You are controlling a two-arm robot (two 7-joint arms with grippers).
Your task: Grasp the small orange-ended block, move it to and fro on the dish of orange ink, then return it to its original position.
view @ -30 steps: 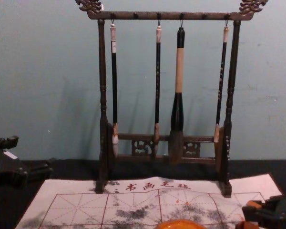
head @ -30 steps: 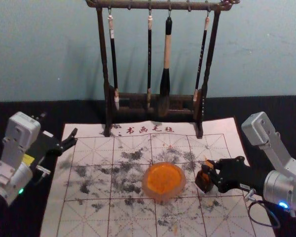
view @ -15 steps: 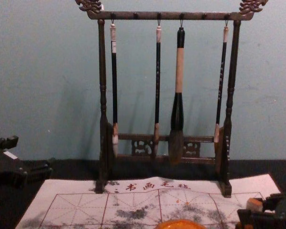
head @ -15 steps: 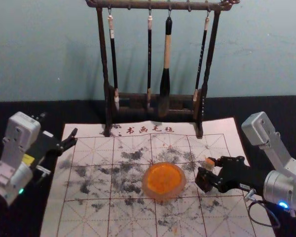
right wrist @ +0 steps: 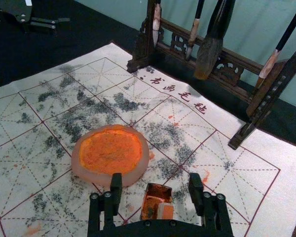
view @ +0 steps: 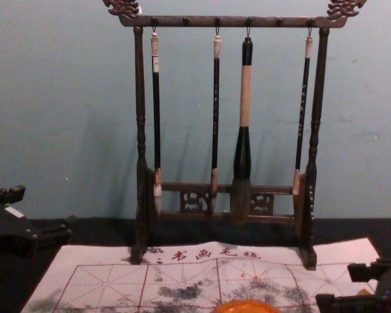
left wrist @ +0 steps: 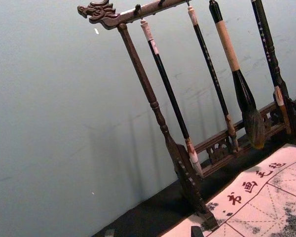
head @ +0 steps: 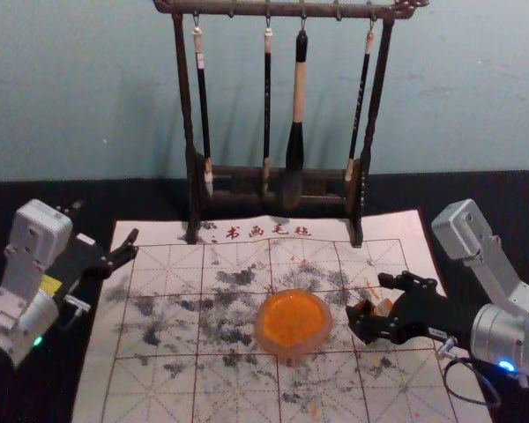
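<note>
My right gripper (head: 367,300) is open at the right of the mat, right of the round dish of orange ink (head: 293,321). The small orange-ended block (head: 384,307) is between its spread fingers, partly hidden by the gripper. In the right wrist view the block (right wrist: 165,211) leans at a small brown holder (right wrist: 151,198), between and behind the tips of the open right gripper (right wrist: 153,183); the ink dish (right wrist: 110,151) lies beyond. My left gripper (head: 120,241) is parked open over the mat's left edge.
A dark wooden rack (head: 360,181) with several hanging brushes stands at the back of the mat. The ink-stained white calligraphy mat (head: 159,388) lies on a black-covered table (head: 502,211).
The right gripper's fingers have spread wide apart. The block, earlier between close-set fingertips, has tilted and sits lower and nearer the gripper's base. The left arm has stayed still.
</note>
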